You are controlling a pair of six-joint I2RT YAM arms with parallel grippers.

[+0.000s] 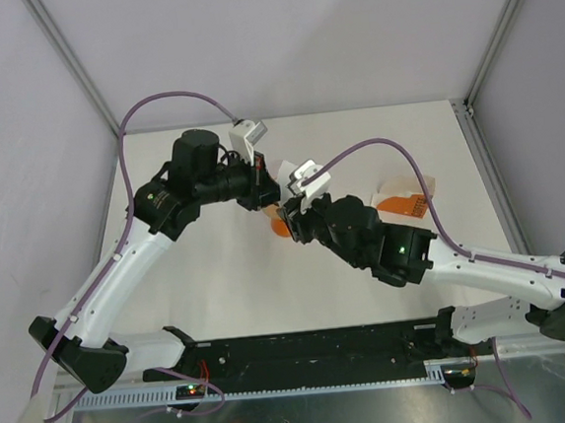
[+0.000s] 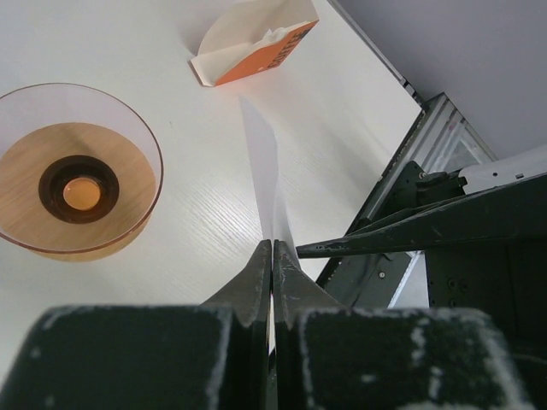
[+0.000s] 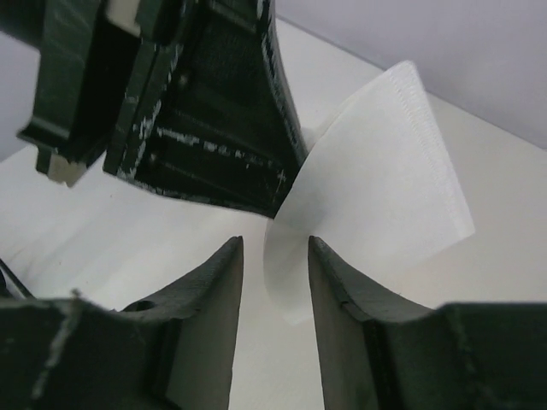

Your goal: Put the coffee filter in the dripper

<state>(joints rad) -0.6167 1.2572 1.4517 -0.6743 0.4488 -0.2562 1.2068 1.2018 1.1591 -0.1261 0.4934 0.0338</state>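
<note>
Finds the coffee filter point(image 3: 376, 179) up off the table point(image 2: 184, 256), a flat white fan with a crimped seam along its far edge, opening toward 2 o'clock in the right wrist view. Reads edge-on from the left wrist, a thin white blade rising toward 12 o'clock. Hangs by its narrow end, pinched between the fingers of the left gripper point(image 2: 270, 256), which press together with nothing but the paper between them. Lies outside the dripper point(image 2: 144, 149), well apart from it.

Places the dripper at 9 o'clock of the filter in the left wrist view: a clear round-rimmed cone standing upright on the table, mouth up, with a brownish tint inside, and a dark ring around a small orange spot at its bottom.

Shows the right gripper point(image 3: 275, 273) spread, a plain gap between its two dark fingers, and the filter's lower rounded edge sitting in line with that gap. Cannot tell whether either finger touches the paper. From the left wrist, catches one of those fingers point(image 2: 367, 243) reaching in from 3 o'clock, its tip just beside the filter, close above the left gripper's tips.

Sets the orange packet point(image 2: 265, 47) at 12 o'clock of the filter, lying on the table. From the top view, puts both grippers nose to nose over the middle of the table, the left arm coming in from 9 o'clock and the right from 4 o'clock.
</note>
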